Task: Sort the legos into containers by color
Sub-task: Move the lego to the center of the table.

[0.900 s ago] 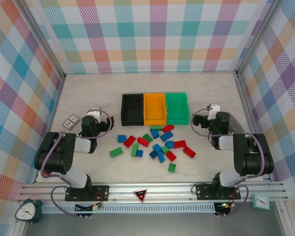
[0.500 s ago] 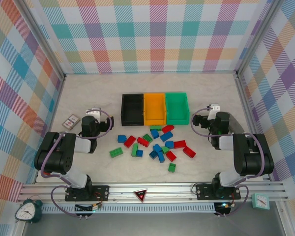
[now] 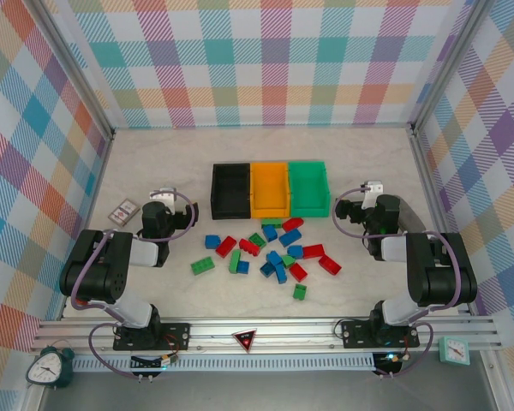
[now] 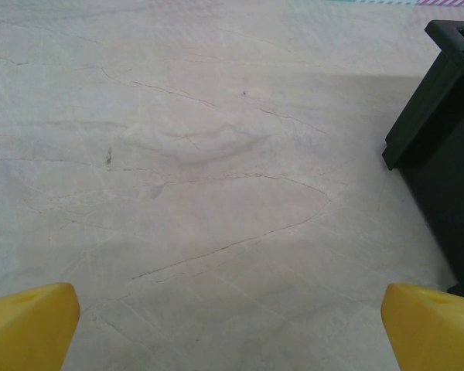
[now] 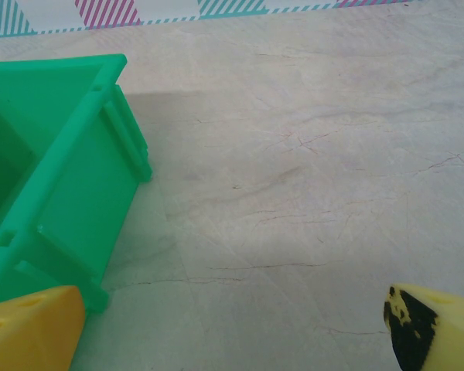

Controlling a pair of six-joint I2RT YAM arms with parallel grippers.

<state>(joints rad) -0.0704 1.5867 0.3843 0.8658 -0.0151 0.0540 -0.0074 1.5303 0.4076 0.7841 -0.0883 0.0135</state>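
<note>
Several red, blue and green legos lie scattered on the table just in front of three bins standing side by side: black, orange and green. My left gripper rests low to the left of the black bin. It is open, with its yellow fingertips far apart over bare table. My right gripper sits right of the green bin. It is also open, and nothing lies between its fingertips.
A small patterned card lies left of the left arm. Plaid walls close in the table on three sides. A metal rail runs along the near edge, with a clock at each end.
</note>
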